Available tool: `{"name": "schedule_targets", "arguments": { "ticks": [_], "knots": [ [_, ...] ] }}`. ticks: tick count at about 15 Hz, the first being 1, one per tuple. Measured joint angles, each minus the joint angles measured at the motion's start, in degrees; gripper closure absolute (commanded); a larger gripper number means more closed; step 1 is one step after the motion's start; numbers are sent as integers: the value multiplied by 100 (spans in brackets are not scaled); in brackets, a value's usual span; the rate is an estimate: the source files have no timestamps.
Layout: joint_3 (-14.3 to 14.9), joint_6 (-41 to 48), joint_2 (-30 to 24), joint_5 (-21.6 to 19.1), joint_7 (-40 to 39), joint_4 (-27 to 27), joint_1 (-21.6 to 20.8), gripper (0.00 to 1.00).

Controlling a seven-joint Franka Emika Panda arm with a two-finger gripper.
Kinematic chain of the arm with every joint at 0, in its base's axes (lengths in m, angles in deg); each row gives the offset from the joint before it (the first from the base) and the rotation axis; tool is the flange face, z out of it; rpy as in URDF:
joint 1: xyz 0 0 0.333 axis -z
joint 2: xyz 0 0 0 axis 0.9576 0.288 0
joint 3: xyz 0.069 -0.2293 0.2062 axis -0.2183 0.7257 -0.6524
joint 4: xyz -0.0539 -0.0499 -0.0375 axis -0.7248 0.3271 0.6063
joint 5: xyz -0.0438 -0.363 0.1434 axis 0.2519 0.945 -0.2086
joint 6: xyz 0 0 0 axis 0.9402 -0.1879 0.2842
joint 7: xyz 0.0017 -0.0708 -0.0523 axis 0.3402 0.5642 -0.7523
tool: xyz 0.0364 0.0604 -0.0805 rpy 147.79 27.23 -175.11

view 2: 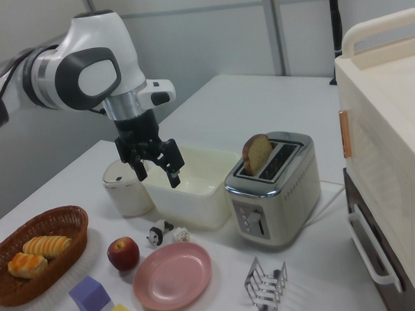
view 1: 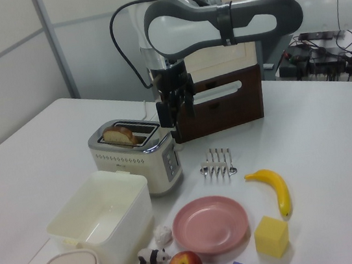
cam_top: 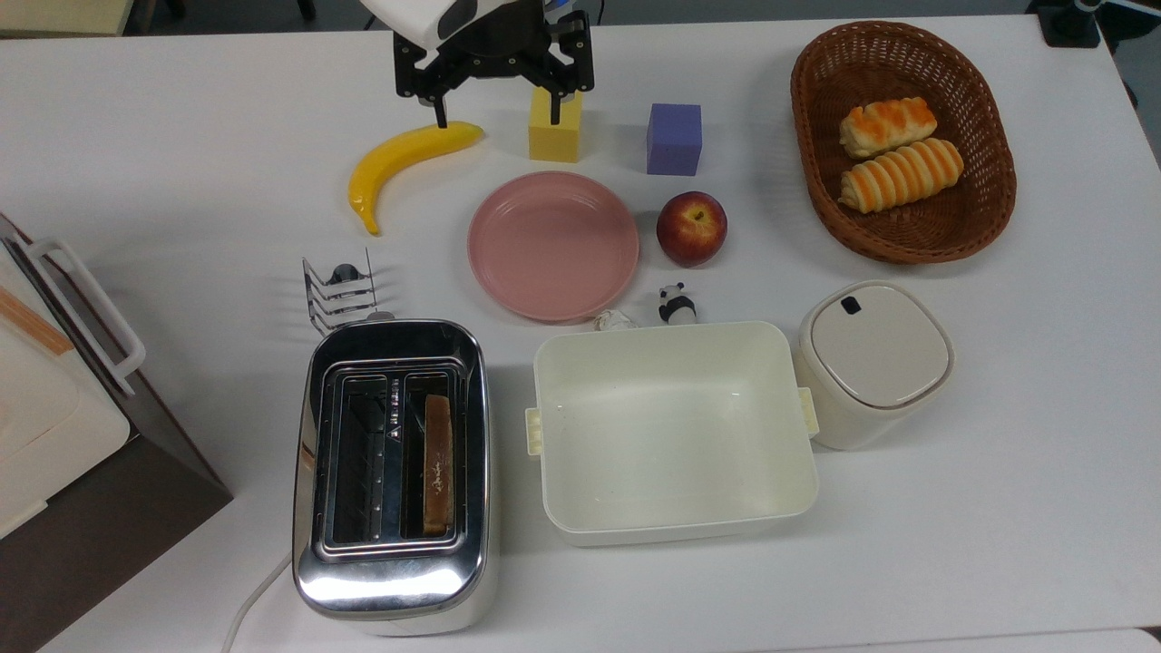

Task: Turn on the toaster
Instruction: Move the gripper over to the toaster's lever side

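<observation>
One toaster (cam_top: 395, 476), long axis running up-down in the top view.

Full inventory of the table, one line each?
toaster: 1, chrome, top view's bottom left
bread slice: 1, brown, in toaster's slot
tub: 1, cream, beside toaster
lidded bin: 1, cream, beside tub
rack: 1, wire, behind toaster
plate: 1, pink, centre
apple: 1, red
panda: 1
banana: 1, yellow
blocks: yellow, purple
basket: 1, brown, two rolls
oven: 1, cream
gripper: open, raised
</observation>
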Motion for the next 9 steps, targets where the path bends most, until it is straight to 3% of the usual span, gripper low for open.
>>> {"name": "schedule_targets", "arguments": {
  "ticks": [1, 3, 6, 7, 9],
  "knots": [
    [10, 0, 0, 0, 0, 0, 0, 1],
    [11, 0, -4, 0, 0, 7, 0, 20],
    [13, 0, -12, 1, -1, 8, 1, 93],
    [13, 0, -12, 1, -19, 9, 1, 100],
    [13, 0, -12, 2, -59, 10, 1, 100]
  ]
}}
